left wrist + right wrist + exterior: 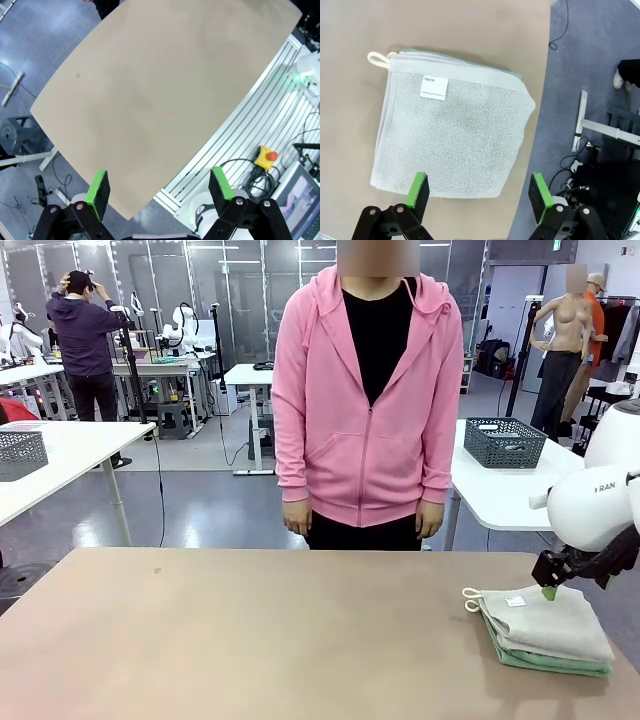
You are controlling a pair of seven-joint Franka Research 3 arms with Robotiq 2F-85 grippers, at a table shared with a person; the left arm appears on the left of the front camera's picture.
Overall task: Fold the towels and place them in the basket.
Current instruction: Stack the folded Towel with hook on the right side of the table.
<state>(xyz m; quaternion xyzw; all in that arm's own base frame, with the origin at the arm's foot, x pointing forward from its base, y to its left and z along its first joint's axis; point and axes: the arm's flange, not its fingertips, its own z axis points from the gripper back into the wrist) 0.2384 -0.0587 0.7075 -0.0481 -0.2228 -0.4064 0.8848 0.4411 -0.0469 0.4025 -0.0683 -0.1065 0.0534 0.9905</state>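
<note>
Folded towels (545, 630) are stacked at the table's (250, 630) right edge, grey on top and green under, below the right gripper (479, 192), whose jaws are spread wide and empty. Soft, light and floppy cloth is likely best pinched at a thick folded edge. Left gripper (160, 192) is spread wide too.

The left claw (159, 189) hangs wide open over the near edge of the tan table (165, 95) (a red button (270, 156) lies on the slatted metal base beside it).
</note>
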